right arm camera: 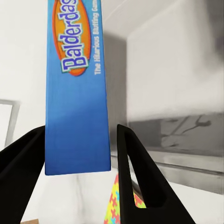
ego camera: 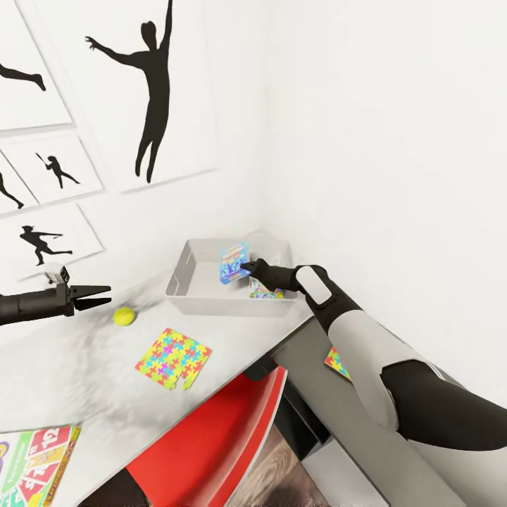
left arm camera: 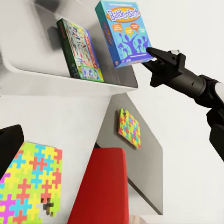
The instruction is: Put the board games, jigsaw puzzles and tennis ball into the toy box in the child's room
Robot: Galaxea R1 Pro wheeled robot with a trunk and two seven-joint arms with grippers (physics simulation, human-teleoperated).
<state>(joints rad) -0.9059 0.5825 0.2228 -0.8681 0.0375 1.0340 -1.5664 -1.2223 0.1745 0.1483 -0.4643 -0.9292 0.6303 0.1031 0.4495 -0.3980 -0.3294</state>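
One blue Balderdash box (ego camera: 234,262) hangs over the toy box (ego camera: 184,276) at the far corner of the desk (ego camera: 70,373), pinched by one narrow edge between the jaws of the right gripper (ego camera: 246,266); the right wrist view shows its spine standing between the two fingers (right arm camera: 135,172). With so little of the box gripped, it could swing or slip out, and it may tip against the green board game (left arm camera: 80,50) already leaning inside the tray, or catch the rim and fall outside. Further trouble waits on the desk: the tennis ball (ego camera: 124,316) lies just beside the open, empty left gripper (ego camera: 103,296) and may roll if nudged. One jigsaw puzzle (ego camera: 173,358) lies near the desk's front edge, another (left arm camera: 129,128) on the lower dark section, and Skip-Bo (ego camera: 35,465) at the near corner.
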